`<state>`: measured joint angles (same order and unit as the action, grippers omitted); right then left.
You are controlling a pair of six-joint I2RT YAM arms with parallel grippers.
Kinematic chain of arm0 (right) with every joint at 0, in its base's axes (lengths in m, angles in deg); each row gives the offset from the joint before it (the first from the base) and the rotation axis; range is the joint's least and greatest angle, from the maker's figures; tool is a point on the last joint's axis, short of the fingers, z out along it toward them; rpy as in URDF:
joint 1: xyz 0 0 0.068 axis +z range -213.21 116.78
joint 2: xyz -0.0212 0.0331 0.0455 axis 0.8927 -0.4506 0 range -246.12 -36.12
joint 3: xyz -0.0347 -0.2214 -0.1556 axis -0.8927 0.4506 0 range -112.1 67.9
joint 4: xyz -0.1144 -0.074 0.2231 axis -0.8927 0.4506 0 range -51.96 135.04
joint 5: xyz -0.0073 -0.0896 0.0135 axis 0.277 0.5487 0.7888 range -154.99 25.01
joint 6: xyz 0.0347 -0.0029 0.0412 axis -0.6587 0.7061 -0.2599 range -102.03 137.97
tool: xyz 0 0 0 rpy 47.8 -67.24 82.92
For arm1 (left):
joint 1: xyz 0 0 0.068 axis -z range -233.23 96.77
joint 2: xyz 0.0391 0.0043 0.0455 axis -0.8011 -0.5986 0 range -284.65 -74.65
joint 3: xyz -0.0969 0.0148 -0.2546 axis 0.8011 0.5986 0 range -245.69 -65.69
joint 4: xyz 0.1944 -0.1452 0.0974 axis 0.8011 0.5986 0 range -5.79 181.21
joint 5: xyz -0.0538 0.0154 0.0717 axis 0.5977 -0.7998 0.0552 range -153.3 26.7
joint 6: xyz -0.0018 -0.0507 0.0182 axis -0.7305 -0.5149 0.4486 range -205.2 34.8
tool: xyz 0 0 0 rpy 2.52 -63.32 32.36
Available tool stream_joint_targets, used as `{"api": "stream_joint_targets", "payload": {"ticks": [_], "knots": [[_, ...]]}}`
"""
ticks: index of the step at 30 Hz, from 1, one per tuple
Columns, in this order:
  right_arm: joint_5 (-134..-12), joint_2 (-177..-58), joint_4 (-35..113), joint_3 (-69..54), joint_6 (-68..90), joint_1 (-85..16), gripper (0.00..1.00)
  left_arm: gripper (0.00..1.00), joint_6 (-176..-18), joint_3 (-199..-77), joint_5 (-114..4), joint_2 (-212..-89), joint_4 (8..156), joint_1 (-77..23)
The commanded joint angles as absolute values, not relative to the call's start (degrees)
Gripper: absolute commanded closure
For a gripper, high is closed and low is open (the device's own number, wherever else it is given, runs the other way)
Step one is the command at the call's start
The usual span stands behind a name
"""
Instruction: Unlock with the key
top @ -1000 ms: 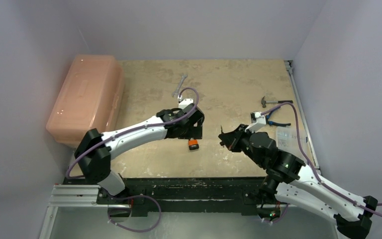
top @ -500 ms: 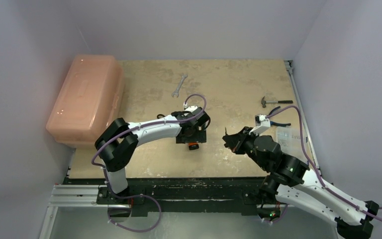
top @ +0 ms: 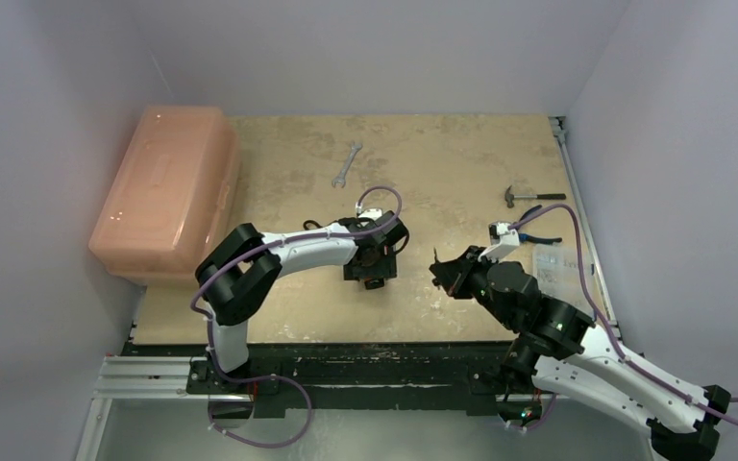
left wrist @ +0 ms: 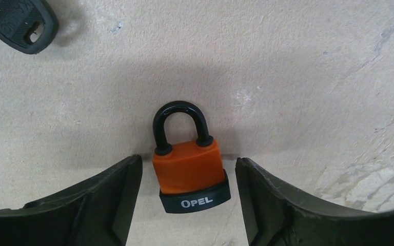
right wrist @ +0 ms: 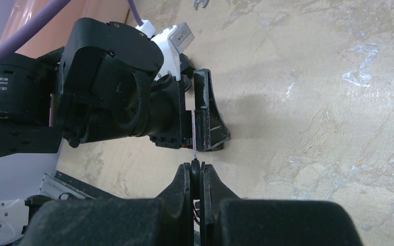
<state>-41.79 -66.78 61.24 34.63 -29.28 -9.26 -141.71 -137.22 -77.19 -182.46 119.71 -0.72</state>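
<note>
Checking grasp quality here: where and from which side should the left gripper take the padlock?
The orange body, across its two narrow sides, from straight above. The padlock lies flat with its shackle pointing away, and the left gripper stands open, one finger on either side of the body. That probably leaves the black base clear.

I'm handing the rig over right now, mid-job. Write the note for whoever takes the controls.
Left end effector: open, fingers either side of the orange padlock, not touching it.
Right end effector: shut, facing the left one; it pinches a thin key.
Padlock lies flat on the table, shackle closed. A black key head lies beyond it.
Done: left lined up on the padlock.
Left to do: grip padlock, insert key, turn.
</note>
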Motion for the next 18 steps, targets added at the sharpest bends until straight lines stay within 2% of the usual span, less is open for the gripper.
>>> {"api": "stream_joint_targets", "payload": {"ticks": [1, 10, 12, 15, 18], "knots": [[-39.94, -66.15, 60.39, 34.83, -28.54, -9.24, 1.00, 0.31, -143.14, -137.71, -78.41, -183.55, 120.02, -0.85], [-40.03, -66.23, 60.08, 35.35, -28.53, -9.25, 1.00, 0.59, -143.27, -138.77, -78.42, -185.75, 119.72, -0.85], [-40.04, -66.12, 60.10, 35.47, -28.51, -9.25, 1.00, 0.72, -143.06, -139.30, -78.22, -186.38, 119.70, -0.85], [-39.94, -65.99, 60.57, 35.52, -28.53, -9.25, 1.00, 0.98, -143.17, -139.25, -77.98, -186.59, 118.94, -0.84], [-39.56, -65.78, 61.12, 35.57, -28.59, -9.25, 1.00, 1.00, -144.01, -138.21, -77.94, -185.33, 117.16, -0.85]]}}
